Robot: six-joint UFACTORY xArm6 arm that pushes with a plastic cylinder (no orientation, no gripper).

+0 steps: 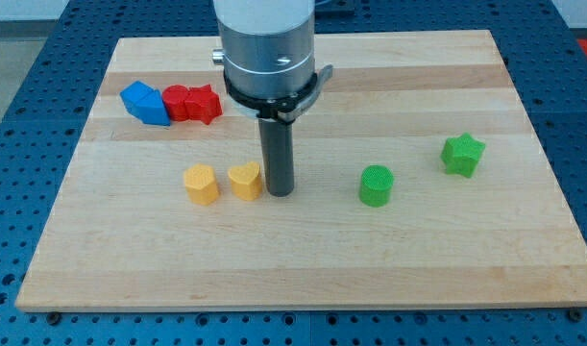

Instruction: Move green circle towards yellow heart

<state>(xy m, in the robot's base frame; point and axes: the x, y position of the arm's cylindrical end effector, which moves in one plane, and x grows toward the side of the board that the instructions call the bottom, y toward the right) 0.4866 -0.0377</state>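
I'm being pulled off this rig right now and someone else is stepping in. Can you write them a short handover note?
My tip rests on the board right beside the yellow heart, on its right, well left of the green circle.
Green circle sits apart, to the view's right of the heart; bare board lies between them.
Done: nothing visible yet; the circle is not near the heart.
Left: bring my tip round to the circle's right side and push it leftward to the heart.

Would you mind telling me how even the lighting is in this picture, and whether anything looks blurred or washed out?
Camera view: soft, even light, with only faint shadows under the green circle and yellow heart; mild glare on the metal collar above my tip; the blocks and wooden board are sharp, nothing washed out.
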